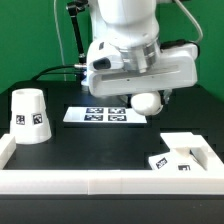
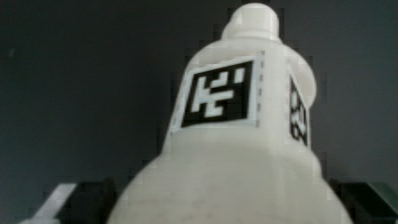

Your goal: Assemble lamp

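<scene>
A: Where do we stand with the lamp?

B: Our end effector [image 1: 141, 93] is closed around the bulb [image 1: 148, 102]. In the wrist view the tagged body fills the picture and runs out from between the fingers. In the exterior view the bulb shows at the edge of the marker board [image 1: 98, 114]. We cannot tell whether it clears the worktop [image 1: 60, 140].

A: And the other 2 parts?

B: The base [image 1: 180, 158] lies flat in the corner of the white rails [image 1: 100, 181], on the exterior view's right. The shade [image 1: 28, 114] stands upright, well apart on the exterior view's left.

A: What worries us from here?

B: We judge the next step to be seating the bulb in the base. The bulb is smooth and tapered, so it could slide or tilt in the grip. Then its end would meet the base off-centre and jam. A slanted push could also lift the base against the rail.

A: Anything else?

B: If we carry the bulb low, it could catch the rail or the base's edge.
</scene>
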Tool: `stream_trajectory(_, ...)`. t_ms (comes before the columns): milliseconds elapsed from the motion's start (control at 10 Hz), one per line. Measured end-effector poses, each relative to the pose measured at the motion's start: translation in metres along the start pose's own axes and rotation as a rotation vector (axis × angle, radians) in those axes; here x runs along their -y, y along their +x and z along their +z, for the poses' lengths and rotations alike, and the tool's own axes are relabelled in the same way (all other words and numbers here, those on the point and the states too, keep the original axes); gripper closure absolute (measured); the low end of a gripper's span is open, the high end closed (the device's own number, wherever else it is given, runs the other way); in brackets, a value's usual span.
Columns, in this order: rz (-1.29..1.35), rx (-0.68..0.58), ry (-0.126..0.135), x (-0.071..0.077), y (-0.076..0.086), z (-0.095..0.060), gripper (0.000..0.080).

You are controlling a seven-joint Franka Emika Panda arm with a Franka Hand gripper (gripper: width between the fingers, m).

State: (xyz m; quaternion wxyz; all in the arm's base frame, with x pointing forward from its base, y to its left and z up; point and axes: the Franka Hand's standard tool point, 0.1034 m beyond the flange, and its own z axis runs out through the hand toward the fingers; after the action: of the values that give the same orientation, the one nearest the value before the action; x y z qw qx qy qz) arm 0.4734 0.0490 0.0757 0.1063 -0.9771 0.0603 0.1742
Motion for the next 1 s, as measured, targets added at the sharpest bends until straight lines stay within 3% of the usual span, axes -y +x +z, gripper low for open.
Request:
stream_trajectory(100,-0.009,-0.051,-0.007,-0.003,0.0,-0.009,0.0222)
stream_trajectory(300,-0.032,-0.207,-0.012,0.004,0.019,-0.054,0.0222)
stream_trajectory(400,-0.037,-0.249,-0.012,0.007,0.022,-0.064,0.0222)
stream_trajectory(600,-0.037,-0.427,-0.042,0.001,0.03,-0.062,0.0222)
stream_trajectory(800,-0.041,-0.524,-0.061,-0.003,0.032,-0.062,0.0222)
stream_trajectory(1000,-0.129,-0.63,-0.109,-0.01,0.041,-0.077,0.0222)
